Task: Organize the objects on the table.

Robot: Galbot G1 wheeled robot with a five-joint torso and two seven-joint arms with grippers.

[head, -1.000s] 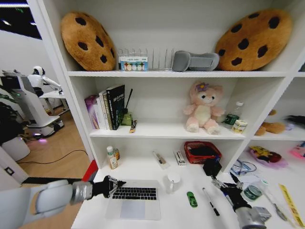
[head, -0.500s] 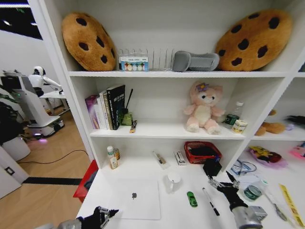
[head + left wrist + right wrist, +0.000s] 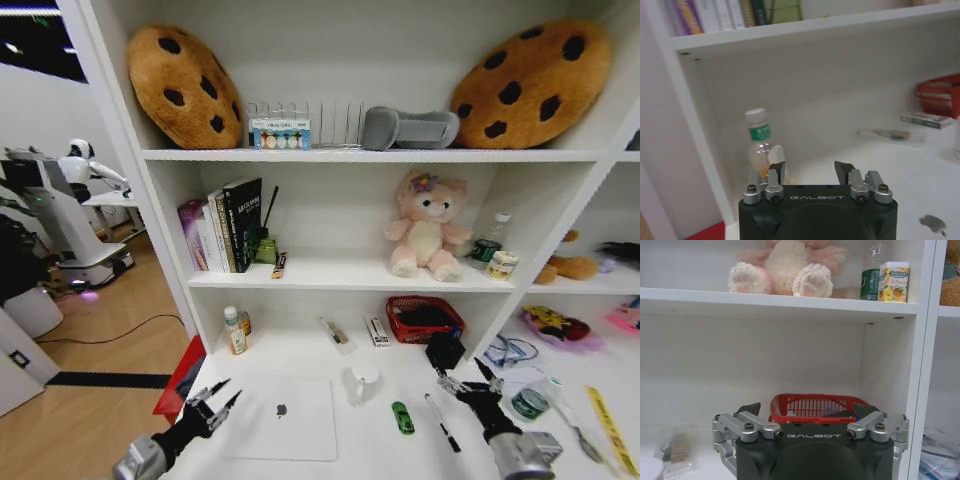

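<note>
- I see the laptop [image 3: 281,418] lying closed and flat on the white counter [image 3: 375,450], with its logo up.
- My left gripper [image 3: 214,401] is just beside the laptop's left edge, not touching it, jaws released and holding nothing.
- My right gripper [image 3: 463,385] hangs with jaws apart and empty above the counter, near a black marker pen [image 3: 442,423].
- The green toy car [image 3: 403,417] rests between the laptop and the pen.

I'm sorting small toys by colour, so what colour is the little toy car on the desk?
Green. The toy car shows best in the head view.
</note>
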